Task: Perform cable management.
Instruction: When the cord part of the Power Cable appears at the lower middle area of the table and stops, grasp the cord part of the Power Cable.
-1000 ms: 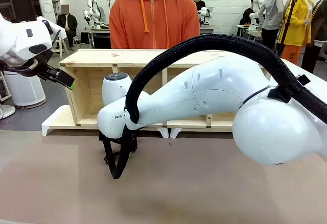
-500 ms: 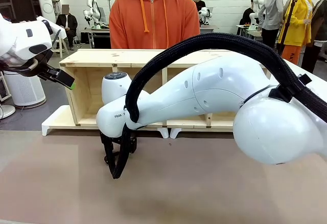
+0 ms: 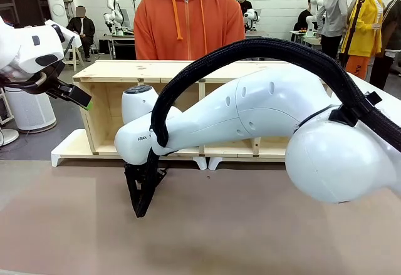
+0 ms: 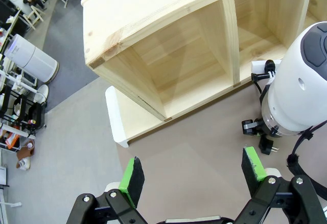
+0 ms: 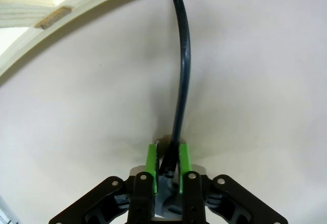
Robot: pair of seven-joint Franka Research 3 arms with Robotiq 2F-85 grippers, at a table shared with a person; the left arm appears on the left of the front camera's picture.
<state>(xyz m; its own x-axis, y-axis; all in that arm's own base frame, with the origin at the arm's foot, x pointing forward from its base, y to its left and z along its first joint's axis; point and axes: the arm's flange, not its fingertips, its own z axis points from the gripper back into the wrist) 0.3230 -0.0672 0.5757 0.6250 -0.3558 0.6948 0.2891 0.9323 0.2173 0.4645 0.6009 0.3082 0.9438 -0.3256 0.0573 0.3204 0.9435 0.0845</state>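
Observation:
My right gripper (image 5: 167, 163) is shut on the thin black cable (image 5: 183, 71), its green pads (image 5: 151, 158) pressing both sides just above the table. From the grip the cable runs away toward the edge of the wooden shelf (image 5: 56, 15). In the front view the right arm reaches across from the right, and its gripper (image 3: 141, 205) points down at the table before the shelf (image 3: 125, 71). My left gripper (image 4: 191, 175) hovers open and high at the left, above the shelf's end. From there I see the cable (image 4: 257, 85) and a black plug (image 4: 266, 146).
A person in an orange hoodie (image 3: 188, 18) stands behind the shelf at the far side. The shelf lies on its side with open compartments facing me, on white feet (image 3: 62, 153). Brown tabletop (image 3: 250, 225) spreads in front. The right arm's thick sleeved hose (image 3: 269, 49) arches over it.
The right gripper's jaws have gone from wide open to shut on the cable, and its wrist has shifted slightly left. The left arm has not moved.

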